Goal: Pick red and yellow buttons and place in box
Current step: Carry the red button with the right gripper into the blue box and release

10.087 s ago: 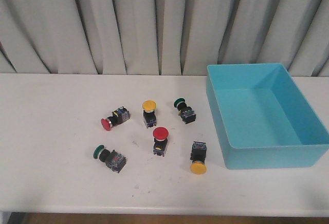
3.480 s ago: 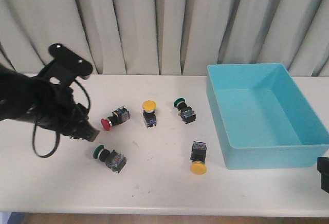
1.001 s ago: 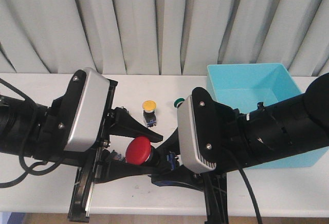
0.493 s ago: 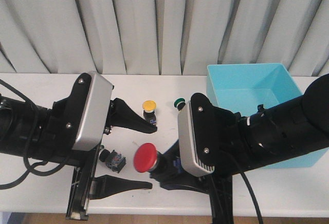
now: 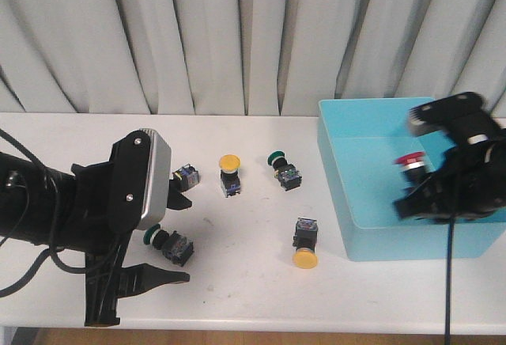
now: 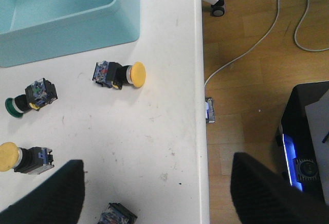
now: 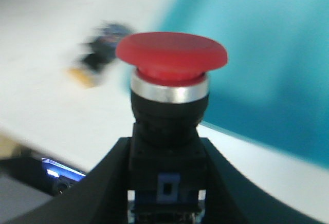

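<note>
Red button [image 7: 171, 54] clamped upright between the right gripper's [image 7: 167, 183] fingers, held over the turquoise box [image 5: 371, 238] | left gripper [image 5: 170, 238] spread wide, holding nothing, above the table [image 5: 237, 290] | two yellow buttons [image 5: 229, 161] [image 5: 304, 259] on table beside box

We see 1 red button [image 7: 171, 54] upright between our right gripper [image 7: 167, 183] fingers [image 7: 110, 178], which clamp its black body from both sides; a silver ring sits under the round cap and a blue block shows lower down. Behind it, blurred, the turquoise box [image 7: 267, 54] fills one side. Over the white table [image 7: 46, 80] lies 1 yellow button [image 7: 95, 62], also blurred, just beside the box wall.
</note>
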Controlling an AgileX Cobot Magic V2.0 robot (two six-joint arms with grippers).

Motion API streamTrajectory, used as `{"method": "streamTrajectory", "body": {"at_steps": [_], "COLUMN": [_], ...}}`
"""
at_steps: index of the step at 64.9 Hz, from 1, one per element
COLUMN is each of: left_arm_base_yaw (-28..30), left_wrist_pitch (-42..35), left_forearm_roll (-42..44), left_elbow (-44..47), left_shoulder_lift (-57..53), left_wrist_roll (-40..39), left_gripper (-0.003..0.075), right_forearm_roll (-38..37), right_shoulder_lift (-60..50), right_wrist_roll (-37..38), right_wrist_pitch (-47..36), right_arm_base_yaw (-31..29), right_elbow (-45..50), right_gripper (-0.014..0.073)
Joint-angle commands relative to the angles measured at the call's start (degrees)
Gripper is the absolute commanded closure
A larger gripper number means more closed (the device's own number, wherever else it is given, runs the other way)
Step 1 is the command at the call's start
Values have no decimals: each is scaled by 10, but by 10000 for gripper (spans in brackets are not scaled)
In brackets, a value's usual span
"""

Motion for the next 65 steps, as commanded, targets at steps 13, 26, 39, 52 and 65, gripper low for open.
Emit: {"method": "streamTrajectory", "body": {"at_steps": [13,26,39,52,65], "left_arm_base_yaw": [0,0,0,0,0], "left_wrist_pitch": [-16,-16,-16,-16,-16], "left_forearm_roll": [-21,-21,-21,-21,-21], "left_elbow": [-12,-12,-12,-12,-12], "left_shoulder_lift": [-14,-14,-14,-14,-14], "left_wrist_roll": [-11,-11,-11,-11,-11], "left_gripper": [164,164,164,164,164], "right_forearm_roll": [-38,-40,-40,-39,-39], "right_shoulder_lift": [121,224,306,367,394], "right_wrist_roll": [58,51,51,52,56], "right_wrist_pitch": [25,18,43,74,87], "right_arm_base_yaw": [-92,-88,-88,-88,-88], "right_elbow": [-111,-179,-240,-268,-272], "right_gripper": [403,397,392,386,343]}}
